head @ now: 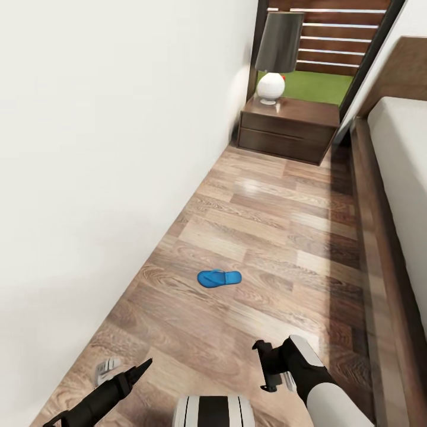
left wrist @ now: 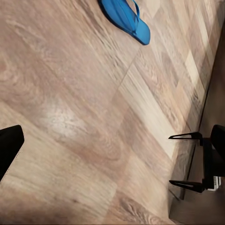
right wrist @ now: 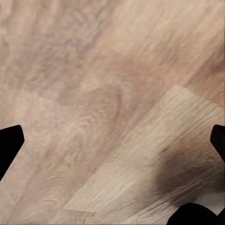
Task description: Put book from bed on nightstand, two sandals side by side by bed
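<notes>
Right end effector (head: 265,366) spread; flat bright blue sandal (head: 219,277) on floor (head: 267,237)

Floor (head: 249,225): wood plank w/ grain, semi-gloss sheen. Sandal (head: 219,277): smooth blue, rubbery-looking. Nightstand (head: 289,129) at 12 o'clock: dark glossy wood. Wall (head: 89,148): matt white. Mattress (head: 403,154) at 2 o'clock: matt pale cloth.
</notes>
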### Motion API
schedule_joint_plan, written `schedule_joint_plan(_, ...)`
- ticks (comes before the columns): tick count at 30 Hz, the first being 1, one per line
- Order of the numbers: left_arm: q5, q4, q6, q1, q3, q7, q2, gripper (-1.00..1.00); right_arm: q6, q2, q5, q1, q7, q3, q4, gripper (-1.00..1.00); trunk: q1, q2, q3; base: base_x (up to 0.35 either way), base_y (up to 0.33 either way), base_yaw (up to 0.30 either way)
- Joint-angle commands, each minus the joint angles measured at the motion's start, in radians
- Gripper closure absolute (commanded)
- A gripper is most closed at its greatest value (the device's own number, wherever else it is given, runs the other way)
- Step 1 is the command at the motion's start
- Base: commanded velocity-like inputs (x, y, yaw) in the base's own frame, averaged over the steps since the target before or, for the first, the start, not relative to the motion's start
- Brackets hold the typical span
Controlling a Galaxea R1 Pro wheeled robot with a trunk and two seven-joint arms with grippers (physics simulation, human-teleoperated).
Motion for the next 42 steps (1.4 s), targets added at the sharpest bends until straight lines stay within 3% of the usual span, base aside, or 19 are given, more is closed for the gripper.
schedule_joint_plan(1, 0.009, 0.000, 0.009, 0.000, 0.001, -0.002, 0.000, -1.00, 0.006, 0.001, 0.001, 0.000, -0.005, -0.007, -0.002, -1.00, 0.000, 0.000, -0.001, 0.316, 0.000, 0.000)
schedule_joint_plan(42, 0.009, 0.000, 0.009, 0.000, 0.001, -0.002, -0.001, -1.00, 0.006, 0.001, 0.001, 0.000, -0.005, -0.007, -0.002, -1.00, 0.000, 0.000, -0.001, 0.293, 0.000, 0.000)
